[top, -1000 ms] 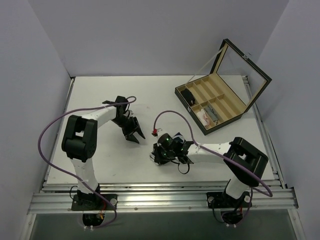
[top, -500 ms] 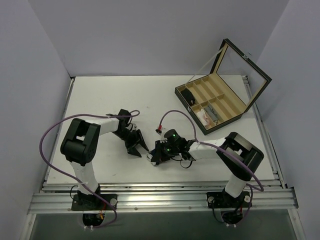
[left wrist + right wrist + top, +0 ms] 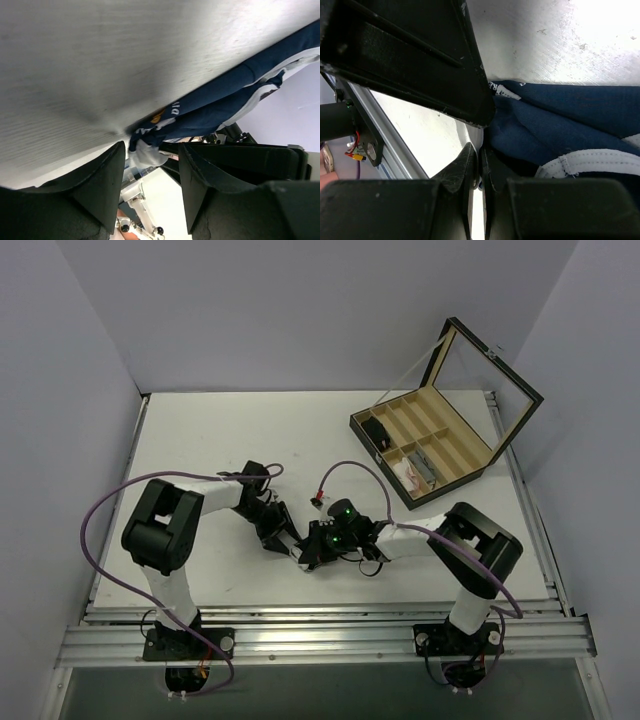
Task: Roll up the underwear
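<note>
Near the middle of the counter (image 3: 200, 430), the left tool (image 3: 151, 148) stands open at one end of the underwear (image 3: 225, 100); the right tool (image 3: 479, 152) is closed, touching the fabric.

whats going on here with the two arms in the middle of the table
Both arms are bent in over the underwear, a dark blue garment with white trim lying on the table. The right gripper is shut at the fabric's edge; whether it pinches cloth is unclear. The left gripper is open, a corner of the garment showing between its fingers. It looks bunched, not rolled.
</note>
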### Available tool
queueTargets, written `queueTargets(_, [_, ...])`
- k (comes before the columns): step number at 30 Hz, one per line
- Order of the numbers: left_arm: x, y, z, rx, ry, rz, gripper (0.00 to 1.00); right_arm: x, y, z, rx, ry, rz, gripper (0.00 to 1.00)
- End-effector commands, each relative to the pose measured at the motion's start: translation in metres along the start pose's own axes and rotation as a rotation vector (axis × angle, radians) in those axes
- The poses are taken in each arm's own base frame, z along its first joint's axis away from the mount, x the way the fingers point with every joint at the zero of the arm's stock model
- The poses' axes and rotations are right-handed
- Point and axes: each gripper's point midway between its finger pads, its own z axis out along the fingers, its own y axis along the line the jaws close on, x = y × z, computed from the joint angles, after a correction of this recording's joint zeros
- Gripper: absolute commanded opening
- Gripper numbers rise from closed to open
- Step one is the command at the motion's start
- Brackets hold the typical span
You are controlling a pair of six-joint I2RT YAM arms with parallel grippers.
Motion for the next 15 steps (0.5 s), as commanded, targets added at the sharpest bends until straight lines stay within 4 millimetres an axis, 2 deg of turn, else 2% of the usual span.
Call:
queueTargets(1, [-0.0051, -0.0222, -0.0031, 0.037, -0.009, 0.037, 0.54, 0.0061, -0.0095, 0.0038, 0.027, 0.019, 0.014, 0.00])
queueTargets(7, [-0.0045, -0.0223, 0.0000, 0.021, 0.010, 0.026, 0.49, 0.0074, -0.0105, 0.0043, 0.033, 0.017, 0.021, 0.00])
queueTargets(8, [-0.0049, -0.0218, 0.0010, 0.017, 0.013, 0.019, 0.44, 0.0079, -0.0106, 0.0044, 0.036, 0.020, 0.019, 0.00])
queueTargets(11, [-0.0055, -0.0212, 0.0023, 0.006, 0.018, 0.013, 0.38, 0.0066, -0.0092, 0.0063, 0.045, 0.023, 0.005, 0.01])
queueTargets(12, [-0.0056, -0.0205, 0.0023, -0.001, 0.020, 0.009, 0.31, 0.0056, -0.0080, 0.0064, 0.044, 0.021, 0.002, 0.01])
queueTargets(15, [-0.0076, -0.0220, 0.0037, -0.011, 0.026, 0.003, 0.21, 0.0032, -0.0048, 0.0072, 0.043, 0.016, -0.006, 0.02])
